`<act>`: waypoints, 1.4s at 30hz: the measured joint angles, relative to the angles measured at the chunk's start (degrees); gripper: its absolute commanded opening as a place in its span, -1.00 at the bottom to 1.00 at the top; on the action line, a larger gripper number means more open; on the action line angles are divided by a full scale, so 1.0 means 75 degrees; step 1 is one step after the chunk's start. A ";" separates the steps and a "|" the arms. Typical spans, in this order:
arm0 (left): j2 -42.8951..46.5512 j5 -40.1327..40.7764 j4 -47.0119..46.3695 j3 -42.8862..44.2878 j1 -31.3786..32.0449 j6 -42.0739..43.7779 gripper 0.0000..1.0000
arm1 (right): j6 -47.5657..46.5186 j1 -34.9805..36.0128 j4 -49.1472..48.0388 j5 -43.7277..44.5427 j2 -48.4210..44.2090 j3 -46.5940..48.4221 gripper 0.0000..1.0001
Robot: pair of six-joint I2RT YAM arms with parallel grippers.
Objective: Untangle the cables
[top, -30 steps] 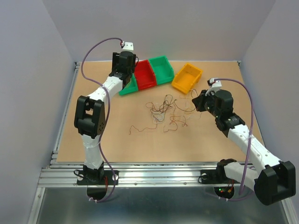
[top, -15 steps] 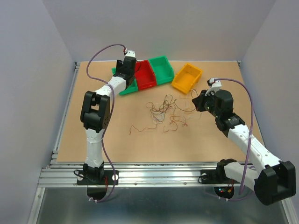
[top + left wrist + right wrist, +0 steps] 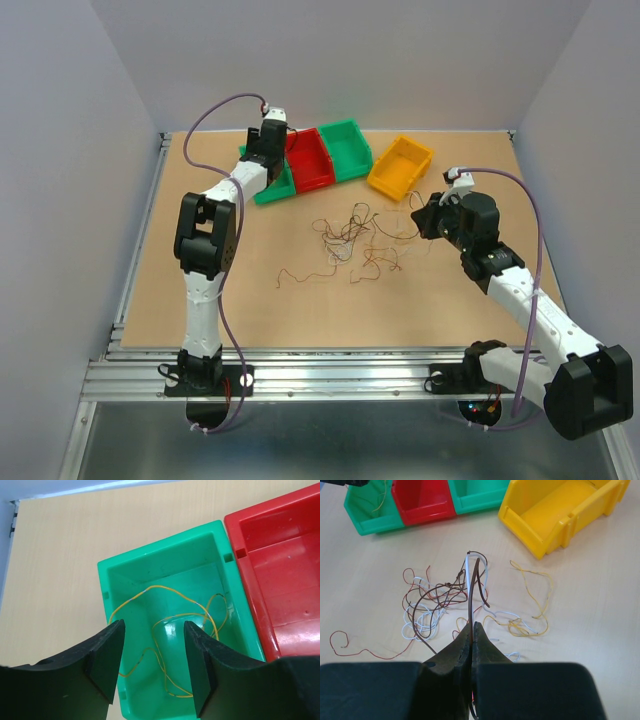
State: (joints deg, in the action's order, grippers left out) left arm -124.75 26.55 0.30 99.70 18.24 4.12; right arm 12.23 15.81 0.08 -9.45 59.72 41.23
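L jaws part-open, empty, over far-left green bin [image 3: 165,535], 1 yellow cable [image 3: 176,614] inside. R jaws pinched on 1 brown cable [image 3: 471,595]; remaining cables [image 3: 352,240] tangled mid-bench [image 3: 250,310]. Far side: 2 green bins, 1 red bin [image 3: 308,160], 1 yellow bin [image 3: 400,166].

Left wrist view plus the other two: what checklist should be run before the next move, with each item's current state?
1. Left tool open, nothing between its jaws: ok.
2. Thin yellow wire lying inside the green plastic bin: ok.
3. Right tool shut on the thin brown wire: ok.
4. Only one wire pinched: cannot tell; a thin white wire runs beside it.
5. Loose tangle of brown and white wires separated: not ok, loops cross on the tan tabletop.
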 measured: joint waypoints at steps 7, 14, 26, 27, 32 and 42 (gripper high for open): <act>0.0009 -0.0854 0.0032 0.0000 0.0041 -0.0041 0.52 | 0.0000 0.0000 0.0000 0.0000 0.0000 0.0000 -0.95; 0.0332 -0.1093 0.0105 -0.0149 0.0108 -0.0099 0.57 | -0.0003 0.0000 0.0000 0.0000 0.0000 0.0000 -0.95; 0.0854 -0.0903 -0.0009 -0.0306 -0.0201 -0.0315 0.61 | -0.0003 0.0000 0.0000 0.0000 0.0000 0.0000 -0.95; 0.0801 -0.0848 0.0061 -0.0245 -0.0236 -0.0335 0.60 | -0.0003 0.0000 0.0000 0.0000 0.0000 0.0000 -0.95; 0.0393 -0.0720 0.0251 0.0119 -0.0306 -0.0405 0.52 | -0.0006 0.0000 -0.0003 0.0000 0.0000 0.0000 -0.95; -0.0134 -0.0673 0.0670 0.0356 -0.0347 -0.0425 0.44 | -0.0006 0.0000 0.0000 0.0000 0.0000 0.0000 -0.95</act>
State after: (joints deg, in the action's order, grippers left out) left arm -125.75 21.50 5.32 102.37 15.64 0.93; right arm 12.19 15.81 0.08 -9.45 59.72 41.23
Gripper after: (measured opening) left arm 0.725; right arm 0.030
